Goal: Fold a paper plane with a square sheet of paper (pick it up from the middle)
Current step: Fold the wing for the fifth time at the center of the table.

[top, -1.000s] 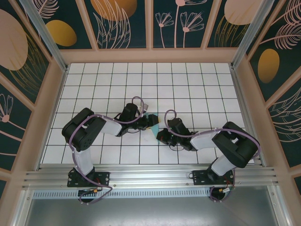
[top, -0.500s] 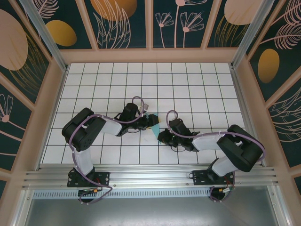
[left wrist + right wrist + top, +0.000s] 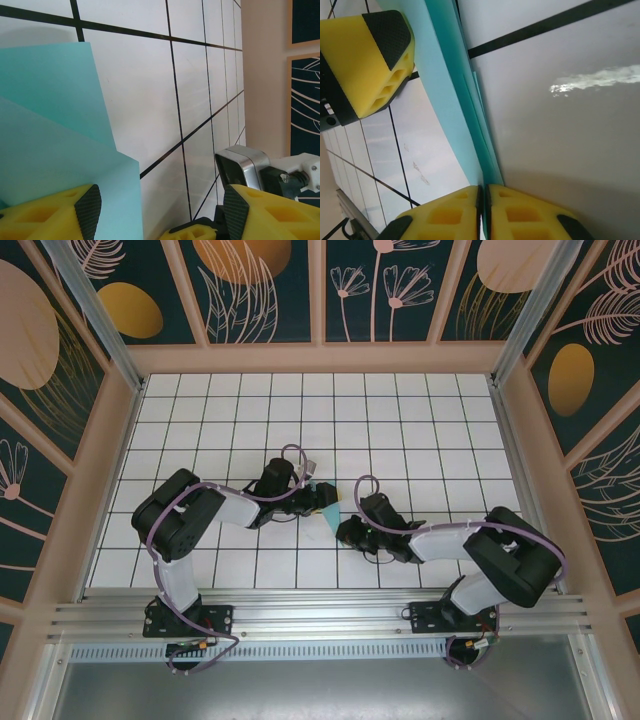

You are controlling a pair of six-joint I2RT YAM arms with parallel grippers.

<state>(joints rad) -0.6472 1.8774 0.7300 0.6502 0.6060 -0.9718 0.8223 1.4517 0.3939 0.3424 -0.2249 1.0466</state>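
**Left gripper** [image 3: 162,202]: jaws stand well apart and are clamped on nothing. The folded sheet [image 3: 50,115], light cyan, lies against its left-hand finger and spreads forward over the white gridded table [image 3: 140,75].

**Right gripper** [image 3: 483,200]: fingers are pressed together. The sheet's layered edge runs into the seam between them, so it is judged pinched on that edge.

**Step in hand, as judged:** setting a crease.

**Recommendation:** align the layers before pinching, press them flat to the table, and let the left jaws steady the free flap rather than drag it.

**Not determinable:**
- how far the paper reaches inside the right seam
- the number of folds made
- the sheet's full outline, since from overhead both wrists cover most of it
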